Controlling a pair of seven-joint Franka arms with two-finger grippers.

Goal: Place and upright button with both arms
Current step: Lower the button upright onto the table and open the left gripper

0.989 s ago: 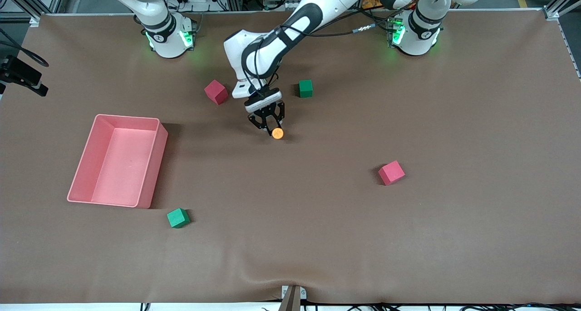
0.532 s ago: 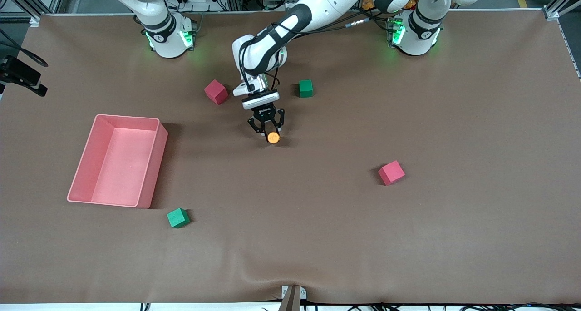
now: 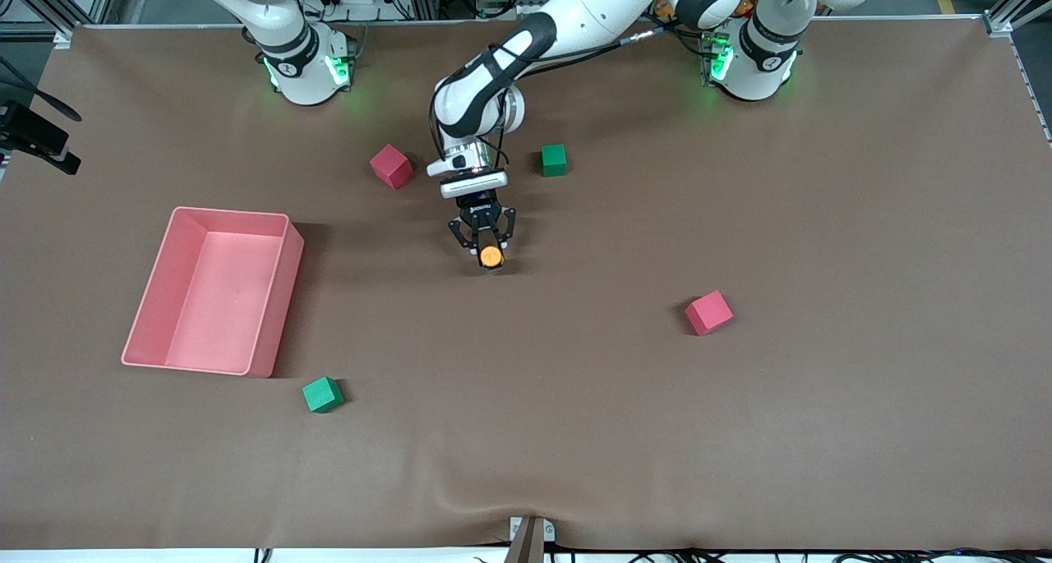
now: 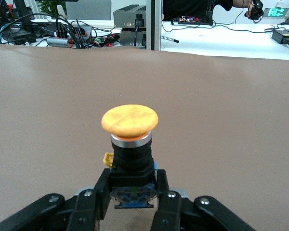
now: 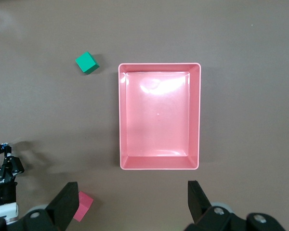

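My left gripper (image 3: 486,246) is shut on the button (image 3: 491,256) and holds it low over the middle of the brown mat, between a red cube (image 3: 391,166) and a green cube (image 3: 554,159). In the left wrist view the fingers (image 4: 102,191) clamp the black and blue body, and the orange cap (image 4: 130,119) points away from the wrist. I cannot tell whether the button touches the mat. My right gripper (image 5: 131,204) is open and empty, high over the mat beside the pink bin (image 5: 159,66). It is just inside the left edge of the front view.
The pink bin (image 3: 177,288) lies toward the right arm's end. A green cube (image 3: 322,394) sits nearer the front camera than the bin. Another red cube (image 3: 708,312) lies toward the left arm's end.
My left gripper has moved a little toward the front camera with the button, and its wrist has turned. The cubes and bin have not moved.
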